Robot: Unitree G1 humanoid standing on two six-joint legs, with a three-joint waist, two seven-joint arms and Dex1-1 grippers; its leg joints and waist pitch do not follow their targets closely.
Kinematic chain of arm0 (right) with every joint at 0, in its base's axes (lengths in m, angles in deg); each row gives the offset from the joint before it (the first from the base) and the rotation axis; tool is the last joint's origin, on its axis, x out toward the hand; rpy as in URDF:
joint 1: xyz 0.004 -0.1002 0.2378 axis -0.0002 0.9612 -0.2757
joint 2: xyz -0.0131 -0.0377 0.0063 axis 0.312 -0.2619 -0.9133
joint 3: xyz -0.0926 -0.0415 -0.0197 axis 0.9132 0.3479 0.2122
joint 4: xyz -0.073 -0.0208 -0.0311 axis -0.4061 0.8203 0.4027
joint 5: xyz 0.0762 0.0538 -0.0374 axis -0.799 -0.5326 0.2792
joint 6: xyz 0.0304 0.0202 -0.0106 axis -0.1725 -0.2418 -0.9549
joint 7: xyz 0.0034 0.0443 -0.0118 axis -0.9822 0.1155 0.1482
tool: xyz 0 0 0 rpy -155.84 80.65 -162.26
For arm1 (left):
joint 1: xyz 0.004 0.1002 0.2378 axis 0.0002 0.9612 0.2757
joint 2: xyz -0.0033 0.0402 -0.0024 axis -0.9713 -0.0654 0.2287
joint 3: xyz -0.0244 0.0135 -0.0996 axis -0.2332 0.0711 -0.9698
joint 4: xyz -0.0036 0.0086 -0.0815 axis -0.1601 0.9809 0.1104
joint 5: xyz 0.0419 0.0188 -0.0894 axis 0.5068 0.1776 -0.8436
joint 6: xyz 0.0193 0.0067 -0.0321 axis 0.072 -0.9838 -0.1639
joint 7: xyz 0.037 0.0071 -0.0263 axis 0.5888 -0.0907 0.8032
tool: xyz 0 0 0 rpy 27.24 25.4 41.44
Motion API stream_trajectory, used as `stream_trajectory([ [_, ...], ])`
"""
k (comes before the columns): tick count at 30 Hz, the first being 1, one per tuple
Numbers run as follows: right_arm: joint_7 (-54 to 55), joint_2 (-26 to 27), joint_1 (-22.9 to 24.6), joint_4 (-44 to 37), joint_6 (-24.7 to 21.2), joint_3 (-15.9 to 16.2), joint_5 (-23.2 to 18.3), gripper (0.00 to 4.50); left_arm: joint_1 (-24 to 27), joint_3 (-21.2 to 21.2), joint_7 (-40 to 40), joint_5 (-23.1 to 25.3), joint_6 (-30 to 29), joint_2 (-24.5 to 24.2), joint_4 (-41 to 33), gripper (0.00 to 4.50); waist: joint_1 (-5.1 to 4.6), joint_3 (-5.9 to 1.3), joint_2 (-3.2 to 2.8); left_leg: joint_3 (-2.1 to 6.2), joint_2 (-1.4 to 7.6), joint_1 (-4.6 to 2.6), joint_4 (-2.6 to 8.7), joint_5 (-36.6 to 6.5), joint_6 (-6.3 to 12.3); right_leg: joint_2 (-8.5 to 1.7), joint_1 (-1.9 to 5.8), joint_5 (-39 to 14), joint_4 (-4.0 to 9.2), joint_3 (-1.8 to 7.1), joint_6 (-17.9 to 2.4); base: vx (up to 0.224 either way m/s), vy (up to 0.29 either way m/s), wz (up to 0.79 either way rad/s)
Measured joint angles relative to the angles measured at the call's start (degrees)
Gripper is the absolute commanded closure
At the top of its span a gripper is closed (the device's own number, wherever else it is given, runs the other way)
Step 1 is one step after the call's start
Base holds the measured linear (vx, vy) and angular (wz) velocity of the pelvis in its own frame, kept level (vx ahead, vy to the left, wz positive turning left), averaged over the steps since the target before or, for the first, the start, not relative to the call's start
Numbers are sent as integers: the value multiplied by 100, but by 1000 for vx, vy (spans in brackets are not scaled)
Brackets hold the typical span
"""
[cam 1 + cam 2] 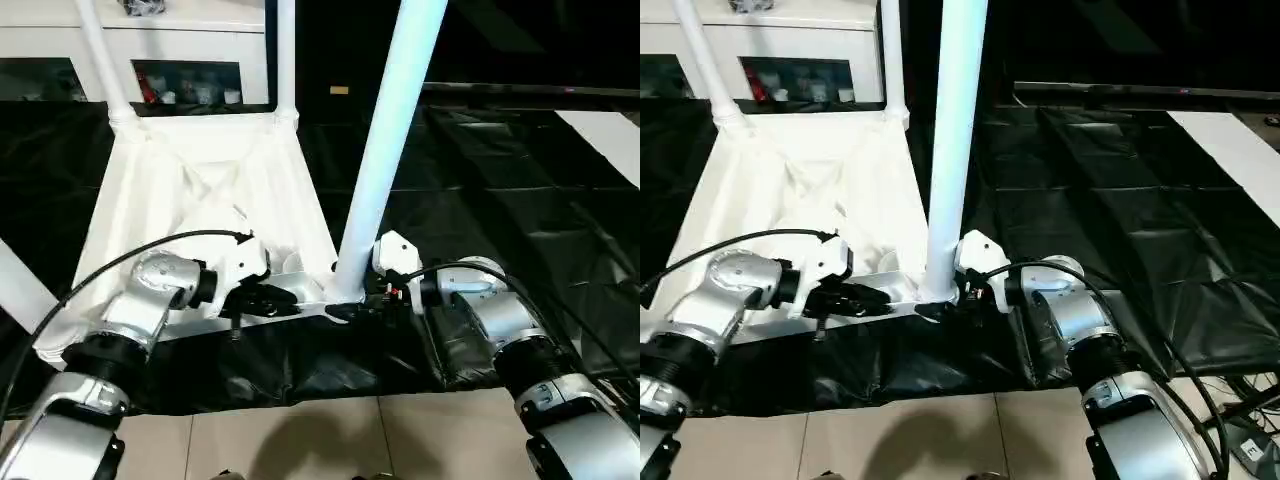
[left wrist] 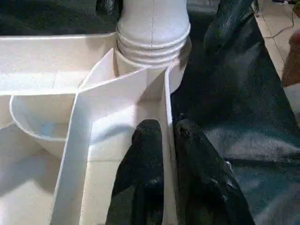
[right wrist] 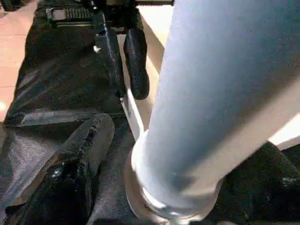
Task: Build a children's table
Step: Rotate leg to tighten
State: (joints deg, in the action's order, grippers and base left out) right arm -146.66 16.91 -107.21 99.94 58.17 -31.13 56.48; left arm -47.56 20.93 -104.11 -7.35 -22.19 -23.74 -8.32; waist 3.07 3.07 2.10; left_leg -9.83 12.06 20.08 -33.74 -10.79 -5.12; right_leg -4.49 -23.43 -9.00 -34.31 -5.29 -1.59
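Large black-draped table (image 1: 500, 200) spread across the scene, tiled floor (image 1: 330, 440) along the near edge, white glass-door cabinet (image 1: 180, 60) at the back.

On the black cover, lying upside down: the children's table top (image 1: 200, 200), white, ribbed underside facing up. Three legs standing in corner sockets: two far legs (image 1: 100, 60) and (image 1: 286, 60) rising out of view, one thick near leg (image 1: 385, 150) planted in the near right corner socket (image 2: 152, 47). A further white leg (image 1: 20, 290) slanting at the left edge, its seating not clear.

Left gripper (image 2: 168, 140) at the near rim of the top, just left of the near leg. Narrow stance: one black finger (image 2: 147, 154) inside the rim wall (image 2: 168, 108), the other outside it, both touching the thin wall pinched between them. Silver left forearm (image 1: 140, 300) reaching in from the lower left, black cable (image 1: 150, 245) arching over it.

Right gripper (image 1: 955, 295) at the foot of the near leg, from the right side. Spread wide, with the leg's base standing between the fingers; one black finger (image 3: 79, 154) visible close beside the leg collar, contact not clear. Silver right forearm (image 1: 510, 330) coming in from the lower right.

Left gripper's fingers (image 3: 136, 61) also visible beyond the leg in the right wrist view, astride the white rim.
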Motion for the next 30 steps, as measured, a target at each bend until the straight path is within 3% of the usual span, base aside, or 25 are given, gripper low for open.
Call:
stream_trajectory([
  [4,-5,0,0,21,43,11,6,75,0,20,-63,5,-29,-76,23,439,10,0,0,0,0,-2,-2,2,-3,0,0,0,-7,0,0,0,0,0],
  [13,-4,68,-41,156,98,34,9,75,-12,18,-124,-3,-138,-158,24,439,16,-3,4,2,0,-5,-4,4,-7,0,2,1,-10,1,-2,0,0,0],
  [20,28,111,-139,320,49,1,15,147,-12,19,-127,-11,-130,-158,23,450,18,-3,5,2,1,-5,-4,4,-7,0,2,1,-11,1,-2,0,0,0],
  [30,119,161,-241,467,101,-1,57,208,-12,18,-106,4,-108,-159,23,450,13,-4,6,3,1,-8,-5,6,-9,0,5,1,-15,2,-3,0,0,0],
])
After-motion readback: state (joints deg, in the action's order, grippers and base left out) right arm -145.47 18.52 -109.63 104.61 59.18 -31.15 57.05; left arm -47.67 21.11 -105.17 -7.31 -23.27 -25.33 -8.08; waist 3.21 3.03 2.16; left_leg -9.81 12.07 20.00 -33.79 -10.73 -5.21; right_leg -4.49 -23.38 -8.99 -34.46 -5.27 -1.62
